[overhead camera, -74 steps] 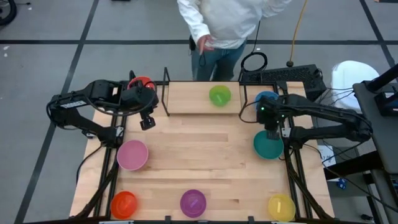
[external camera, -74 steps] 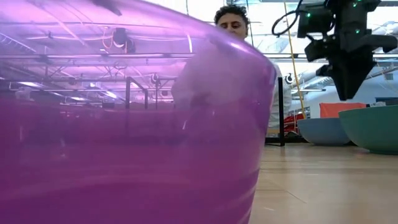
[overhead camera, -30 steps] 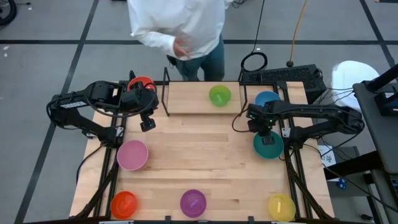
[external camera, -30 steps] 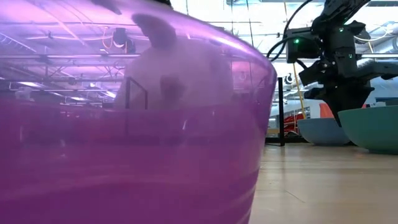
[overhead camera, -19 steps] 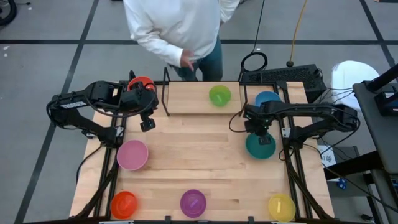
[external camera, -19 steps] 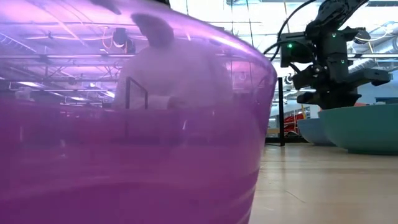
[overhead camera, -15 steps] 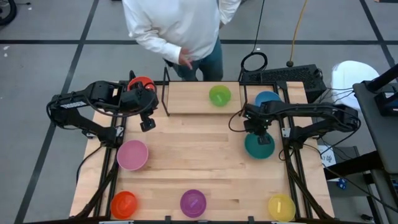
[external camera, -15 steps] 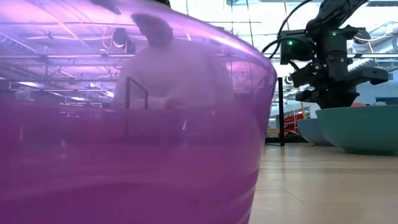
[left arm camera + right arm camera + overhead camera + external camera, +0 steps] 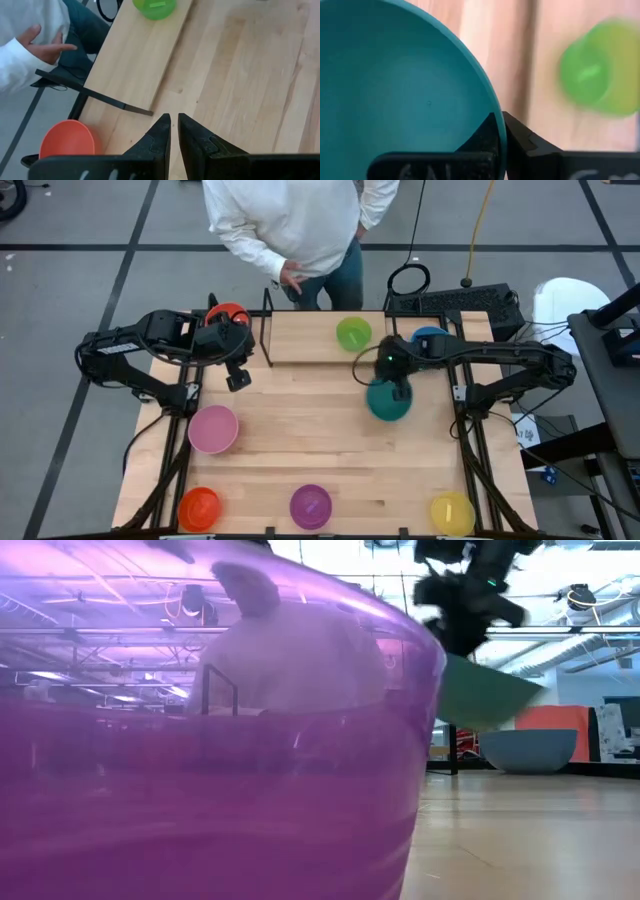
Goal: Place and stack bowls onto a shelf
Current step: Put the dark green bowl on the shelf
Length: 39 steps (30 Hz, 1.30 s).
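Teal bowl (image 9: 388, 400) hangs tilted above the tabletop, rim pinched by the right gripper (image 9: 499, 131); only the low view shows it clear of the wood. Overhead, the green bowl (image 9: 353, 333) sits on the shelf (image 9: 300, 340). The left gripper (image 9: 172, 131) waits near the red bowl (image 9: 229, 314), fingers nearly together, empty.

Both arms are dark, jointed and matte, with black cables looping along their links. The right pincer (image 9: 396, 387) carries a small green light just behind it on the wrist. The left pincer (image 9: 173, 129) ends in two black, tapering fingers (image 9: 159, 135) on blocky bases.
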Available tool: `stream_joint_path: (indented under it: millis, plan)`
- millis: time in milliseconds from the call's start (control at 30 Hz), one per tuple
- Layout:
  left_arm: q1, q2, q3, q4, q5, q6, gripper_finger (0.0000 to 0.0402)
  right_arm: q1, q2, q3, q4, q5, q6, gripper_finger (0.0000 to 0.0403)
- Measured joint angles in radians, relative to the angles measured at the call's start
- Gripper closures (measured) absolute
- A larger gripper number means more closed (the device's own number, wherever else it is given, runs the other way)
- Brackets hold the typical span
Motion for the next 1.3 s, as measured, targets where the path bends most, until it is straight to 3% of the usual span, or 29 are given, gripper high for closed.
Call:
stream_joint_path:
  millis: [333,600,933,1300]
  plan:
    - [0.0,0.0,0.0,-0.036,0.0,-0.005,0.036,-0.035,0.231,0.322,0.183,-0.001,-0.029,0.0403]
    - [0.0,0.0,0.0,-0.043,0.0,-0.015,0.036,-0.102,0.39,0.486,0.277,-0.032,-0.112,0.0403]
    - [0.0,0.0,0.0,-0.044,0.0,-0.066,0.036,-0.178,0.551,0.528,0.448,-0.185,-0.164,0.0403]
    - [0.0,0.0,0.0,-0.044,0.0,-0.117,0.036,-0.25,0.651,0.528,0.592,-0.192,-0.193,0.0403]
